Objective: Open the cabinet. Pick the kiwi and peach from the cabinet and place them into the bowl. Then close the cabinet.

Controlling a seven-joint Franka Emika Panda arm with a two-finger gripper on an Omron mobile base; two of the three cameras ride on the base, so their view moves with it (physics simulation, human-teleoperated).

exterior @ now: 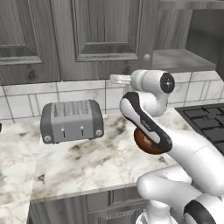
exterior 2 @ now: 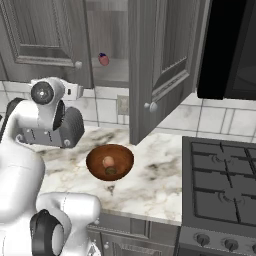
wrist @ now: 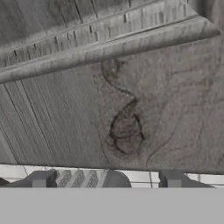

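The cabinet point(exterior 2: 160, 65) has its right door swung open and its left door point(exterior 2: 45, 40) shut. On the counter, the reddish-brown bowl point(exterior 2: 110, 162) holds the peach point(exterior 2: 107, 161) and, just in front of it, the kiwi point(exterior 2: 111, 171). In the left base view the bowl point(exterior: 146, 146) is mostly hidden behind my arm. My gripper point(wrist: 107, 179) is open with nothing between its fingers. It is raised above the counter and faces the lower wood-grain panel of the shut left door from close by, with tile showing below.
A pink-red bottle point(exterior 2: 103, 59) stands on the open cabinet's shelf. A grey toaster point(exterior: 72, 120) sits on the counter to the left. The stove point(exterior 2: 220, 190) lies to the right, under a black microwave point(exterior 2: 230, 50). The open door hangs over the counter behind the bowl.
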